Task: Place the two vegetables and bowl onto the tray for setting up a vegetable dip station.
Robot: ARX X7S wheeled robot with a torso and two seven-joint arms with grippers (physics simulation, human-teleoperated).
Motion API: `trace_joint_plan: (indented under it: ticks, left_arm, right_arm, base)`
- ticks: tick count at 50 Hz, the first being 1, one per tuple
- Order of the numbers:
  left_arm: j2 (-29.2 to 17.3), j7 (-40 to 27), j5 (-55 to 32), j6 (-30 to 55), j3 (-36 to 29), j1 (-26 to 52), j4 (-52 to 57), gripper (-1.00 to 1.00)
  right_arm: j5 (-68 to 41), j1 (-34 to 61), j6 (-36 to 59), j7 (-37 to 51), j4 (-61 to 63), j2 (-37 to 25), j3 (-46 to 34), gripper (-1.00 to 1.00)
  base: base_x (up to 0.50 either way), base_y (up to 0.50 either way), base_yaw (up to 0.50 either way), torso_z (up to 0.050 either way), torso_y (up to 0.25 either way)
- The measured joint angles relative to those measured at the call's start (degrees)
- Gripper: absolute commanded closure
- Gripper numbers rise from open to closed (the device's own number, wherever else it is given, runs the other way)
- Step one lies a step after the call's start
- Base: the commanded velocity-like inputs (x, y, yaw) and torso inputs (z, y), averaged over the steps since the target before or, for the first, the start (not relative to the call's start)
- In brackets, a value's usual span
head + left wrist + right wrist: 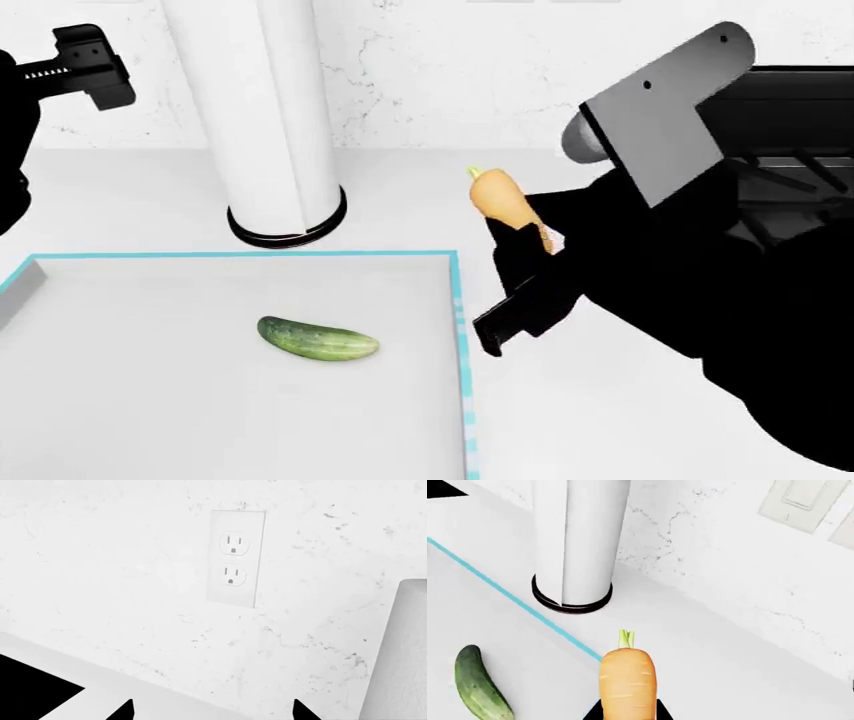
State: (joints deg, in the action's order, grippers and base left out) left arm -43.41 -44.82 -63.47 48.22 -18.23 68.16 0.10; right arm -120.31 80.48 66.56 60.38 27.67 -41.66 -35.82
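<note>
I hold the carrot (502,199) pinched in the right end effector (523,238) just right of the tray (461,330), raised to clear its rim; the cucumber (318,338) already lies inside. The left end effector (83,68) seems spread, parked far left.

The right arm (694,300) is matte black and blocky, with a flat grey plate (667,115) near the wrist carrying 2 small dark screw dots. Its gripper (514,285) has long black fingers. The left gripper (80,65) is black too, with a ribbed, toothed rail along its body.
</note>
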Motion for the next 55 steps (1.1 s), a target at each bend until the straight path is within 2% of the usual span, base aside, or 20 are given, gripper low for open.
trace_joint_plan:
  ticks: [14,26,55]
  left_arm:
    - [-0.06,-0.04,0.03,-0.11,-0.05,-0.32,0.26,-1.0]
    - [-0.06,0.1,0.17,-0.45,-0.09,-0.82,0.2,-1.0]
    - [-0.16,0.19,0.3,-1.02,0.02,-1.77,0.09,-1.0]
  right_arm:
    - [-4.92,5.41,-1.04,4.76,2.77,9.83,-7.0,1.0]
    - [-6.17,8.51,-1.75,5.63,2.54,15.73,-10.08,1.0]
    - [1.1,5.53,-0.31,-0.74,-1.67,20.46,-12.1,1.0]
  base:
    - [0.0,0.0,0.0,0.0,0.0]
    - [0.0,0.0,0.0,0.0,0.0]
    - [0.0,0.0,0.0,0.0,0.0]
